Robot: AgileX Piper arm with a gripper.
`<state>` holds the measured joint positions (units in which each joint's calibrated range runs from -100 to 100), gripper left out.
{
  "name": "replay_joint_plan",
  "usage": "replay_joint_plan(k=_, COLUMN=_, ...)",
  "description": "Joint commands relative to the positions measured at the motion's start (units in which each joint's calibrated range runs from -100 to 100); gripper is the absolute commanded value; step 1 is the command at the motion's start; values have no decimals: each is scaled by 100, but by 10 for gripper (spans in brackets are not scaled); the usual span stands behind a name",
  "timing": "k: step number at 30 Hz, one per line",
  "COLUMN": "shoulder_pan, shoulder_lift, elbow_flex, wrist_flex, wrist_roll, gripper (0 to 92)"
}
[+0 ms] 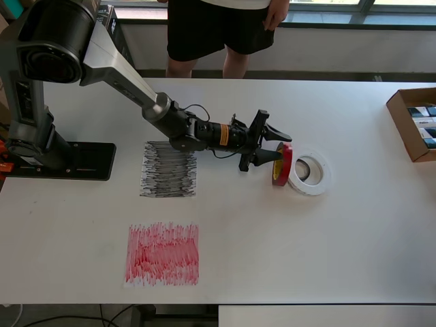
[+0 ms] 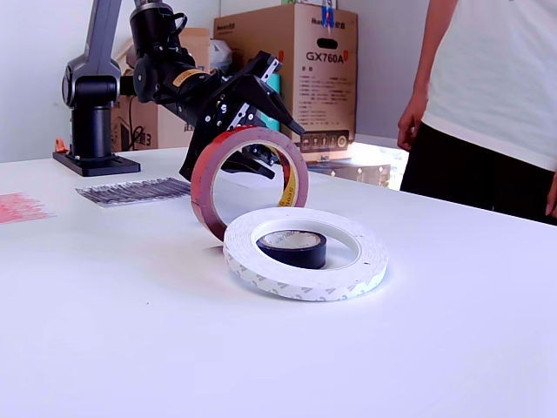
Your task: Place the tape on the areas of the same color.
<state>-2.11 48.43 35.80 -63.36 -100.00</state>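
Note:
The red tape roll (image 1: 282, 165) with a yellow inner core stands on edge and leans against the white roll (image 1: 320, 178), which lies flat. The small black roll (image 1: 304, 168) lies inside the white roll's ring. My gripper (image 1: 283, 147) is open right at the red roll's top rim, one finger on either side of it. In the exterior view the gripper (image 2: 278, 148) sits behind the red roll (image 2: 209, 174), with the white roll (image 2: 305, 274) and black roll (image 2: 293, 247) in front. The black scribbled sheet (image 1: 168, 169) and red scribbled sheet (image 1: 162, 253) lie to the overhead view's left. I cannot make out a white sheet.
A person (image 1: 218, 30) stands at the table's far edge. An open cardboard box (image 1: 407, 129) sits at the overhead view's right edge. The arm's base (image 1: 61, 160) stands at the left. Cardboard boxes (image 2: 291, 61) stand behind the table in the exterior view.

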Motion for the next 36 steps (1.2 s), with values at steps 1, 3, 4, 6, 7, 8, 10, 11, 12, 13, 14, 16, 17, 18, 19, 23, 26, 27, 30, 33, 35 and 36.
replay_joint_plan(k=1, shoulder_pan=7, shoulder_lift=68, elbow_flex=23, wrist_flex=44, wrist_roll=-1952, gripper=459)
replay_joint_plan(k=3, shoulder_pan=7, shoulder_lift=180, elbow_flex=-104, wrist_flex=36, wrist_roll=-1952, gripper=412)
replay_joint_plan(k=4, shoulder_pan=7, shoulder_lift=246, elbow_flex=-204, wrist_flex=36, wrist_roll=-1952, gripper=395)
replay_joint_plan(k=6, shoulder_pan=7, shoulder_lift=367, elbow_flex=-441, wrist_flex=70, wrist_roll=-1943, gripper=371)
replay_joint_plan(k=7, shoulder_pan=-9, shoulder_lift=414, elbow_flex=-550, wrist_flex=95, wrist_roll=-1943, gripper=364)
replay_joint_plan(k=8, shoulder_pan=-17, shoulder_lift=461, elbow_flex=-631, wrist_flex=104, wrist_roll=-1943, gripper=353)
replay_joint_plan(k=10, shoulder_pan=-41, shoulder_lift=508, elbow_flex=-722, wrist_flex=104, wrist_roll=-1952, gripper=292)
replay_joint_plan(k=11, shoulder_pan=-41, shoulder_lift=517, elbow_flex=-722, wrist_flex=104, wrist_roll=-1952, gripper=237)
replay_joint_plan(k=12, shoulder_pan=-41, shoulder_lift=517, elbow_flex=-704, wrist_flex=104, wrist_roll=-1952, gripper=174)
replay_joint_plan(k=13, shoulder_pan=-48, shoulder_lift=517, elbow_flex=-686, wrist_flex=104, wrist_roll=-1952, gripper=99)
replay_joint_plan(k=14, shoulder_pan=-48, shoulder_lift=517, elbow_flex=-668, wrist_flex=104, wrist_roll=-1943, gripper=19)
replay_joint_plan(k=16, shoulder_pan=-48, shoulder_lift=517, elbow_flex=-659, wrist_flex=112, wrist_roll=-1943, gripper=15)
replay_joint_plan(k=17, shoulder_pan=-48, shoulder_lift=517, elbow_flex=-650, wrist_flex=112, wrist_roll=-1943, gripper=18)
replay_joint_plan(k=18, shoulder_pan=-48, shoulder_lift=517, elbow_flex=-650, wrist_flex=112, wrist_roll=-1943, gripper=2)
replay_joint_plan(k=19, shoulder_pan=-48, shoulder_lift=498, elbow_flex=-640, wrist_flex=112, wrist_roll=-1943, gripper=0)
replay_joint_plan(k=23, shoulder_pan=-1, shoulder_lift=433, elbow_flex=-640, wrist_flex=121, wrist_roll=-1943, gripper=0)
replay_joint_plan(k=26, shoulder_pan=38, shoulder_lift=405, elbow_flex=-640, wrist_flex=121, wrist_roll=-1935, gripper=0)
replay_joint_plan(k=27, shoulder_pan=70, shoulder_lift=405, elbow_flex=-640, wrist_flex=129, wrist_roll=-1935, gripper=0)
replay_joint_plan(k=30, shoulder_pan=102, shoulder_lift=180, elbow_flex=-650, wrist_flex=469, wrist_roll=-1911, gripper=0)
replay_joint_plan(k=33, shoulder_pan=141, shoulder_lift=-568, elbow_flex=-522, wrist_flex=1114, wrist_roll=-1641, gripper=0)
replay_joint_plan(k=35, shoulder_pan=204, shoulder_lift=-1082, elbow_flex=-386, wrist_flex=1512, wrist_roll=-1403, gripper=0)
replay_joint_plan(k=36, shoulder_pan=212, shoulder_lift=-1307, elbow_flex=-295, wrist_flex=1674, wrist_roll=-1321, gripper=0)
